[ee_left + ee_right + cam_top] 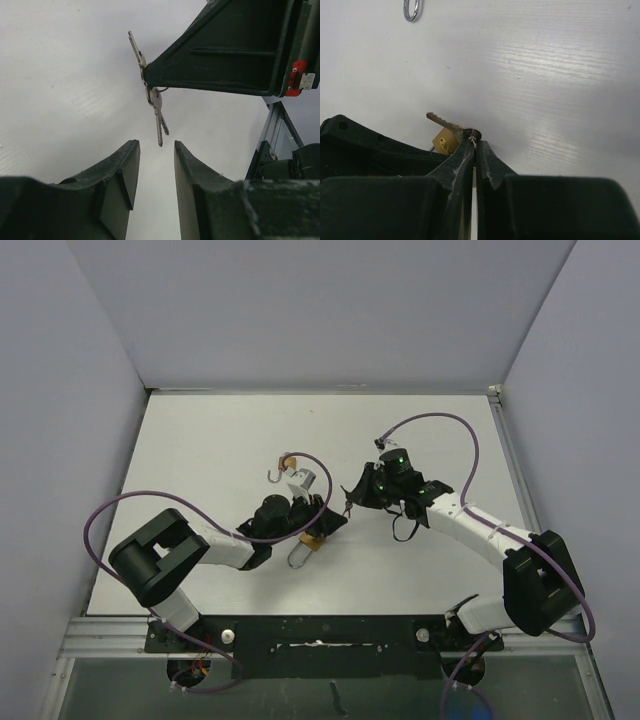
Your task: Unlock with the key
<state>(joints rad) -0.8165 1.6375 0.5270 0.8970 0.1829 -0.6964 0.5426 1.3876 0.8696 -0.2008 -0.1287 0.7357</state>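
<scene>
White table [200,440], right jaws pinching key [442,121], left jaws parted, apparently empty, brass padlock [444,142] nearby

Silver keys [158,112] aloft near brass padlock [443,142]

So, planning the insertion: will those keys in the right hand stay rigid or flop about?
The pinched key juts straight from the shut right hand, so it is likely stiff. The other keys hang loose off the ring, so they will probably swing.

- Three keys [158,112].
- Two brass padlocks [445,142].
- One silver shackle [411,10] on each padlock.
- Two robot hands: one left hand [156,147], one right hand [474,142].
</scene>
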